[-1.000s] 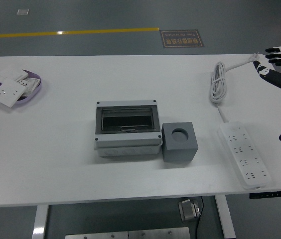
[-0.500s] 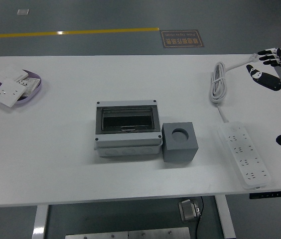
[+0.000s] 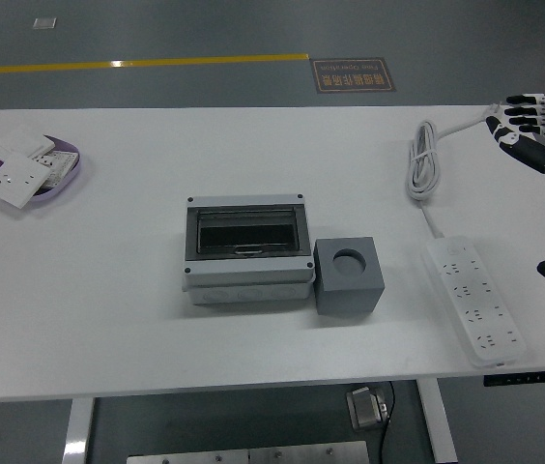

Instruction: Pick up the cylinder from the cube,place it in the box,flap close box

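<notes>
Fingers [image 3: 516,110] of the right hand [image 3: 531,124] are seen loosely spread, with nothing held, at the table's [image 3: 108,290] far right edge, above the end of a white cable [image 3: 425,159]. That cable is coiled and runs down to a white power strip [image 3: 473,302] lying nearer the front edge. Left of the strip, a grey cube [image 3: 349,275] is set touching the right side of a grey box [image 3: 247,249], whose dark transparent flap is seen lying closed. The cube's round hole is seen empty, and no cylinder can be made out. Far left, wall sockets [image 3: 19,180] are stacked on a purple tray [image 3: 71,160].
</notes>
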